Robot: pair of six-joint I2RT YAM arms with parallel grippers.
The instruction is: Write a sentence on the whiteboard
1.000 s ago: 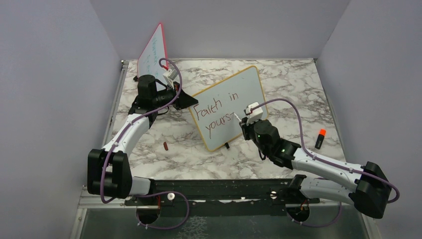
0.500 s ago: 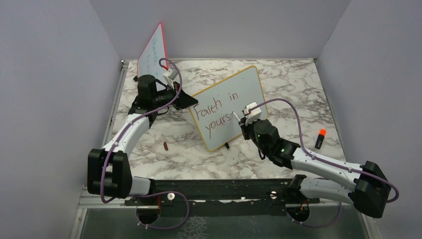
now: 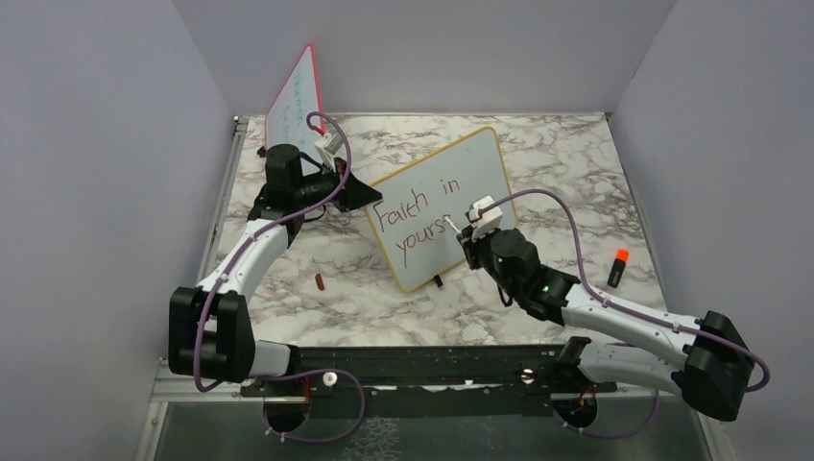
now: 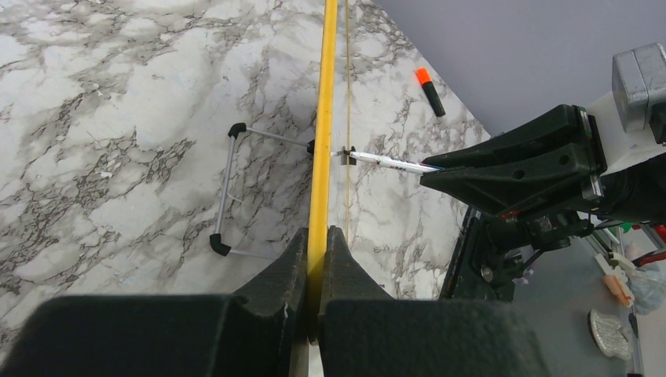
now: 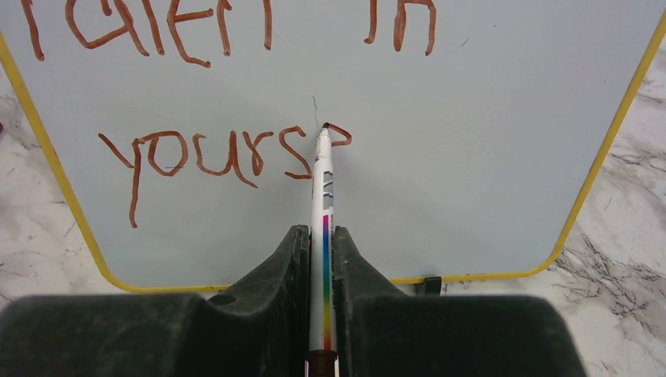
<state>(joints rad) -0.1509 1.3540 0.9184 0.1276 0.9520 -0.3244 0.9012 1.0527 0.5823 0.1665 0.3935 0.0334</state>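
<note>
1. The whiteboard (image 3: pixel 477 163) stands tilted on a wire stand (image 4: pixel 226 188) near the middle of the marble bench (image 3: pixel 576 163). It faces the right arm. The sentence (image 3: pixel 415 219) so far reads "Faith in yours", plus the start of another letter.
2. The left end effector (image 4: pixel 318 239) is pressed together on the board's yellow frame, edge-on, at the side nearer the left arm.
3. The right end effector (image 5: pixel 320 243) is pinching a slim marker (image 5: pixel 322 177) by its barrel. The tip touches the board just right of the "s".
4. The board looks thin, stiff and light. On so slight a stand it would probably slide or tip back under pen pressure — so the bare frame is the sensible place to hold it, away from the ink, which would likely smear.
5. The marker looks smooth and narrow. It could twist or slip between the fingers if pushed hard — light, even pressure suits it.
</note>
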